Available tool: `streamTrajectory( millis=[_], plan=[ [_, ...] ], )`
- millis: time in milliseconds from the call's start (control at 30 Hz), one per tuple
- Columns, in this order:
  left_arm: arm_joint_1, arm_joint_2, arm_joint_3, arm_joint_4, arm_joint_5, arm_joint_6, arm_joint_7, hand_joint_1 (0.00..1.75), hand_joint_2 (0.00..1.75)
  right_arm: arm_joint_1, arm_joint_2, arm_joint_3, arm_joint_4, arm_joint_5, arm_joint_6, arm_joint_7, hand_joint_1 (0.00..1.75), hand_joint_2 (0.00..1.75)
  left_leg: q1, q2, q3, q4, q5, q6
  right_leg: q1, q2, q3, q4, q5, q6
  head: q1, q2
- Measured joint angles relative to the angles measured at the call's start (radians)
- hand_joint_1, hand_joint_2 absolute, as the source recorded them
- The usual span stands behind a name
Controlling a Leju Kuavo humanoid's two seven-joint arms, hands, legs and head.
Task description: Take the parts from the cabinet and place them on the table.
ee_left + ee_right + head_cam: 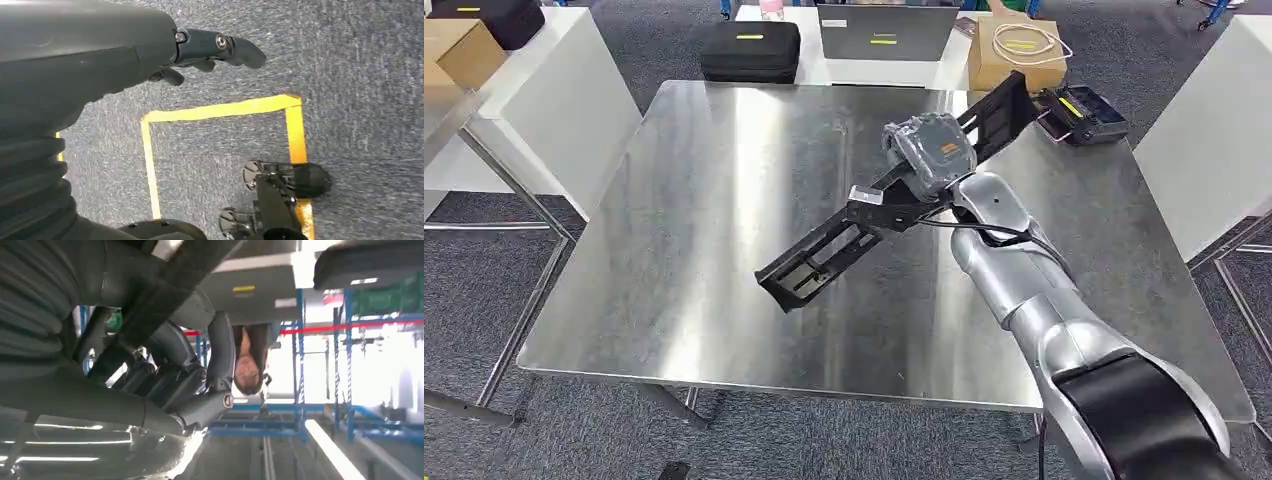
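Observation:
A long black frame-like part slants across the steel table, its low end close to the table top near the middle and its high end toward the far right. My right hand grips it around the middle. In the right wrist view the right hand has its dark fingers wrapped around the black part, just above the shiny table. My left hand hangs over grey carpet and holds nothing, its fingers loosely extended.
Beyond the table's far edge stand a black case, a grey laptop, and a cardboard box with a cable on it; a black device sits on the table's far right corner. White tables flank both sides. A person stands in the background.

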Motion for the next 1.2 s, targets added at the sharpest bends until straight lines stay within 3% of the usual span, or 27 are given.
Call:
streamTrajectory(
  millis=[33, 67, 100, 133, 167, 200, 233, 267, 300, 333, 367, 400, 500, 533, 567, 600, 667, 700, 733, 833, 867, 900, 967, 1033, 1100, 1167, 1200],
  plan=[
    [0.004, -0.002, 0.0, 0.0, 0.0, 0.0, -0.002, 0.0, 1.75, 0.005, 0.005, 0.006, 0.01, -0.006, -0.001, -0.002, 1.75, 1.75, 0.003, -0.001, 0.014, 0.0, -0.008, -0.004, -0.003, 0.0, -0.031, 0.008, -0.043, -0.002, -0.002, 0.0],
    [0.008, -0.003, 0.001, 0.0, -0.001, 0.0, -0.007, 0.0, 1.75, 0.01, 0.006, 0.008, 0.016, -0.012, -0.005, -0.005, 1.75, 1.75, 0.006, -0.005, 0.028, 0.001, -0.021, -0.008, -0.008, -0.001, -0.046, -0.012, -0.056, 0.009, 0.0, 0.0],
    [0.012, -0.005, 0.001, 0.0, -0.001, 0.0, -0.013, 0.0, 1.75, 0.012, 0.007, 0.009, 0.019, -0.019, -0.008, -0.005, 1.75, 1.75, 0.008, -0.007, 0.043, 0.001, -0.033, -0.014, -0.011, -0.002, -0.048, -0.06, -0.038, 0.024, 0.0, 0.0],
    [0.014, -0.006, 0.001, 0.0, -0.001, 0.0, -0.023, 0.0, 1.75, 0.012, 0.009, 0.011, 0.025, -0.023, -0.019, -0.005, 1.75, 1.75, 0.009, -0.009, 0.056, 0.001, -0.044, -0.02, -0.015, -0.005, -0.044, -0.123, 0.017, 0.042, 0.0, 0.0],
    [0.016, -0.007, 0.001, 0.0, -0.001, 0.0, -0.03, 0.0, 1.75, 0.014, 0.008, 0.011, 0.032, -0.024, -0.029, -0.003, 1.75, 1.75, 0.008, -0.009, 0.062, 0.002, -0.056, -0.026, -0.019, -0.009, -0.04, -0.194, 0.108, 0.064, 0.001, 0.0],
    [0.015, -0.008, 0.002, 0.002, -0.001, -0.001, -0.036, 0.0, 1.75, 0.013, 0.008, 0.013, 0.046, -0.022, -0.043, 0.004, 1.75, 1.75, 0.003, -0.01, 0.067, 0.013, -0.071, -0.033, -0.02, -0.013, -0.046, -0.276, 0.189, 0.074, 0.002, 0.0],
    [0.014, -0.008, 0.001, 0.001, -0.001, -0.003, -0.043, 0.0, 1.75, 0.014, 0.011, 0.017, 0.048, -0.016, -0.051, 0.014, 1.75, 1.75, 0.002, -0.012, 0.063, 0.014, -0.091, -0.041, -0.02, -0.02, -0.025, -0.296, 0.207, 0.049, 0.001, 0.0],
    [0.014, -0.009, 0.002, 0.001, -0.001, -0.004, -0.044, 0.0, 1.75, 0.021, 0.015, 0.021, 0.05, -0.012, -0.057, 0.019, 1.75, 1.75, 0.002, -0.012, 0.071, 0.021, -0.097, -0.048, -0.014, -0.012, -0.023, -0.307, 0.215, 0.037, -0.005, 0.0],
    [0.016, -0.009, 0.002, 0.001, -0.001, -0.005, -0.045, 0.0, 1.75, 0.02, 0.014, 0.022, 0.051, -0.012, -0.064, 0.021, 1.75, 1.75, 0.003, -0.011, 0.076, 0.038, -0.09, -0.052, -0.019, -0.013, -0.022, -0.305, 0.229, 0.015, 0.0, 0.0],
    [0.016, -0.007, 0.003, 0.001, -0.001, -0.005, -0.046, 0.0, 1.75, 0.02, 0.014, 0.023, 0.054, -0.014, -0.071, 0.025, 1.75, 1.75, 0.003, -0.012, 0.084, 0.037, -0.107, -0.059, -0.036, -0.015, -0.005, -0.304, 0.255, -0.002, -0.003, 0.0],
    [0.015, -0.006, 0.005, 0.001, -0.001, -0.005, -0.047, 0.0, 1.75, 0.018, 0.014, 0.024, 0.055, -0.014, -0.072, 0.027, 1.75, 1.75, 0.008, 0.001, 0.088, 0.055, -0.126, -0.066, -0.036, -0.014, 0.007, -0.304, 0.255, -0.013, -0.002, 0.0],
    [0.014, -0.007, 0.008, 0.001, -0.001, -0.005, -0.048, 0.0, 1.75, 0.013, 0.016, 0.026, 0.055, -0.014, -0.075, 0.027, 1.75, 1.75, 0.011, 0.01, 0.066, 0.1, -0.138, -0.071, -0.035, -0.015, 0.012, -0.303, 0.252, -0.02, -0.004, 0.0],
    [0.013, -0.008, 0.012, 0.001, 0.001, -0.011, -0.052, 0.0, 1.75, 0.011, 0.022, 0.03, 0.059, -0.019, -0.088, 0.04, 1.75, 1.75, 0.03, 0.014, -0.063, 0.285, -0.225, -0.093, -0.034, -0.011, 0.016, -0.302, 0.24, -0.028, -0.005, 0.0],
    [0.015, -0.009, 0.016, 0.001, 0.001, -0.011, -0.053, 0.0, 1.75, 0.014, 0.022, 0.03, 0.062, -0.012, -0.092, 0.049, 1.75, 1.75, 0.037, 0.015, -0.089, 0.299, -0.231, -0.098, -0.035, -0.01, 0.018, -0.302, 0.236, -0.026, -0.005, 0.0],
    [0.015, -0.008, 0.018, 0.001, 0.001, -0.011, -0.053, 0.0, 1.75, 0.017, 0.021, 0.031, 0.066, -0.004, -0.098, 0.055, 1.75, 1.75, 0.045, 0.017, -0.093, 0.273, -0.203, -0.104, -0.037, -0.009, 0.022, -0.301, 0.231, -0.022, -0.005, 0.0],
    [0.015, -0.008, 0.019, 0.001, 0.002, -0.011, -0.051, 0.0, 1.75, 0.022, 0.02, 0.031, 0.071, -0.002, -0.106, 0.055, 1.75, 1.75, 0.052, 0.02, -0.078, 0.213, -0.15, -0.11, -0.04, -0.008, 0.027, -0.3, 0.226, -0.017, -0.005, 0.0],
    [0.015, -0.008, 0.027, 0.001, 0.002, -0.011, -0.047, 0.0, 1.75, 0.028, 0.019, 0.031, 0.078, -0.003, -0.122, 0.059, 1.75, 1.75, 0.062, 0.025, -0.016, 0.041, -0.028, -0.12, -0.045, -0.008, 0.04, -0.3, 0.215, -0.004, -0.005, 0.0],
    [0.015, -0.014, 0.027, 0.002, 0.002, -0.011, -0.046, 0.0, 1.75, 0.029, 0.019, 0.03, 0.083, -0.001, -0.128, 0.066, 1.75, 1.75, 0.056, 0.02, -0.017, 0.038, -0.042, -0.125, -0.043, -0.008, 0.045, -0.306, 0.216, 0.004, -0.006, 0.0],
    [0.013, -0.011, 0.028, 0.002, 0.002, -0.009, -0.045, 0.0, 1.75, 0.028, 0.019, 0.03, 0.087, -0.002, -0.13, 0.074, 1.75, 1.75, 0.047, 0.022, -0.024, 0.033, -0.06, -0.11, -0.041, -0.007, 0.043, -0.308, 0.218, 0.009, -0.007, 0.0],
    [0.012, -0.011, 0.032, 0.002, 0.001, -0.011, -0.042, 0.0, 1.75, 0.032, 0.016, 0.031, 0.094, 0.001, -0.13, 0.088, 1.75, 1.75, 0.036, 0.017, -0.014, 0.037, -0.046, -0.082, -0.035, -0.007, 0.057, -0.318, 0.212, 0.036, -0.006, 0.0],
    [0.012, -0.011, 0.033, 0.002, 0.001, -0.013, -0.042, 0.0, 1.75, 0.032, 0.013, 0.031, 0.096, 0.002, -0.13, 0.09, 1.75, 1.75, 0.044, 0.019, 0.001, 0.024, -0.036, -0.067, -0.033, -0.009, 0.043, -0.307, 0.202, 0.042, -0.004, 0.0],
    [0.011, -0.013, 0.033, 0.002, 0.001, -0.013, -0.042, 0.0, 1.75, 0.031, 0.01, 0.03, 0.098, 0.002, -0.13, 0.09, 1.75, 1.75, 0.036, 0.02, 0.004, 0.024, -0.036, -0.061, -0.031, -0.011, 0.029, -0.264, 0.177, 0.031, -0.003, 0.0],
    [0.01, -0.011, 0.034, 0.002, 0.001, -0.013, -0.042, 0.0, 1.75, 0.034, 0.007, 0.031, 0.102, 0.001, -0.129, 0.09, 1.75, 1.75, 0.028, 0.02, 0.006, 0.025, -0.038, -0.047, -0.03, -0.012, -0.049, -0.095, 0.109, 0.01, -0.002, 0.0],
    [0.01, -0.011, 0.034, 0.002, 0.001, -0.011, -0.04, 0.0, 1.75, 0.043, 0.002, 0.032, 0.108, 0.002, -0.127, 0.09, 1.75, 1.75, 0.021, 0.017, 0.008, 0.025, -0.042, -0.041, -0.023, -0.011, -0.121, 0.037, 0.077, 0.008, -0.001, 0.0],
    [0.01, -0.011, 0.034, 0.002, -0.001, -0.011, -0.036, 0.0, 1.75, 0.046, -0.001, 0.034, 0.113, 0.003, -0.124, 0.09, 1.75, 1.75, 0.012, 0.009, 0.014, 0.026, -0.046, -0.036, -0.016, -0.011, -0.097, -0.024, 0.115, 0.018, -0.001, 0.0],
    [0.01, -0.012, 0.035, 0.002, -0.002, -0.011, -0.033, 0.0, 1.75, 0.043, -0.004, 0.035, 0.113, 0.001, -0.121, 0.09, 1.75, 1.75, 0.006, 0.004, 0.022, 0.027, -0.053, -0.036, -0.009, -0.011, -0.01, -0.21, 0.189, 0.02, -0.001, 0.0],
    [0.01, -0.014, 0.035, 0.002, -0.002, -0.011, -0.033, 0.0, 1.75, 0.041, -0.005, 0.035, 0.113, 0.001, -0.119, 0.089, 1.75, 1.75, 0.001, 0.002, 0.021, 0.028, -0.058, -0.039, -0.004, -0.011, 0.028, -0.283, 0.205, 0.01, -0.001, 0.0]
  ],
)
